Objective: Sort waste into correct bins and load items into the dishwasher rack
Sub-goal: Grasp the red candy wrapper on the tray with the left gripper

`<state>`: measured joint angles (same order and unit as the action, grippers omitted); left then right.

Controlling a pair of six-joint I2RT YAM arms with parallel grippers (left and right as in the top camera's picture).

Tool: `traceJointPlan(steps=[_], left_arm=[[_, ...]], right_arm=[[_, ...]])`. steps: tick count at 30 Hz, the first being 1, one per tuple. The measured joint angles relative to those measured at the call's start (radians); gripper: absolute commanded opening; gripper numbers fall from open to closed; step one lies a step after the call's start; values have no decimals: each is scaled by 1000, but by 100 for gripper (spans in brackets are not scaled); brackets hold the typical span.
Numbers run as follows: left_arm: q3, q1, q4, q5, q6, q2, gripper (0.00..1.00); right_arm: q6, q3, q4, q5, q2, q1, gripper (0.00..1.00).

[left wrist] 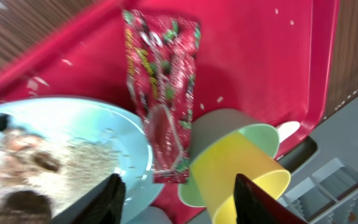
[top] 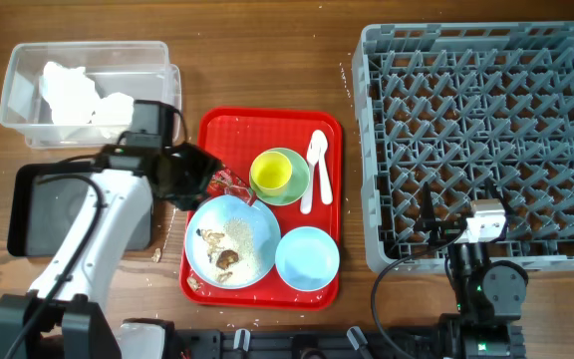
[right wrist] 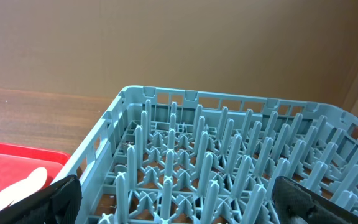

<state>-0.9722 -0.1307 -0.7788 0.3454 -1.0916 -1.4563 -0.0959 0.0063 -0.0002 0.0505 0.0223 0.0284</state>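
The red wrapper point(left wrist: 163, 87) lies flat between the crumb-strewn blue plate point(left wrist: 126, 134) and the yellow-green cup point(left wrist: 241, 171) (standing in a pale dish point(left wrist: 260, 134)).

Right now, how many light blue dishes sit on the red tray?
2. The crumb-strewn plate lies in the red tray's near-left corner; the empty bowl sits beside it, near-right. None seems hidden.

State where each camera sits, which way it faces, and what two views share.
Overhead: above the table, facing down on red tray and rack; left arm, right arm show.
Left wrist: on left arm, facing down at wrapper and cup; its fingers show.
Right wrist: low beside the rack, looking across its pegs; its fingers show.
Shared: overhead and right wrist both show rack and spoon.
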Motion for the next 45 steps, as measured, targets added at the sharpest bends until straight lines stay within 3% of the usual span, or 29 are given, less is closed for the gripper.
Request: traceJointPlan(steps=[4, 9, 25, 33, 45], left_arm=[[5, -67, 25, -27, -112, -29, 51], [5, -71, 49, -51, -149, -112, 50], [5, -71, 136, -120, -164, -216, 49], [5, -71, 184, -140, -168, -228, 36], [14, -72, 186, -171, -171, -240, 34]], right_arm=[[0, 0, 0, 0, 0, 0, 100], [0, 0, 0, 0, 0, 0, 100], [0, 0, 0, 0, 0, 0, 99], [0, 0, 0, 0, 0, 0, 100], [0, 0, 0, 0, 0, 0, 100]])
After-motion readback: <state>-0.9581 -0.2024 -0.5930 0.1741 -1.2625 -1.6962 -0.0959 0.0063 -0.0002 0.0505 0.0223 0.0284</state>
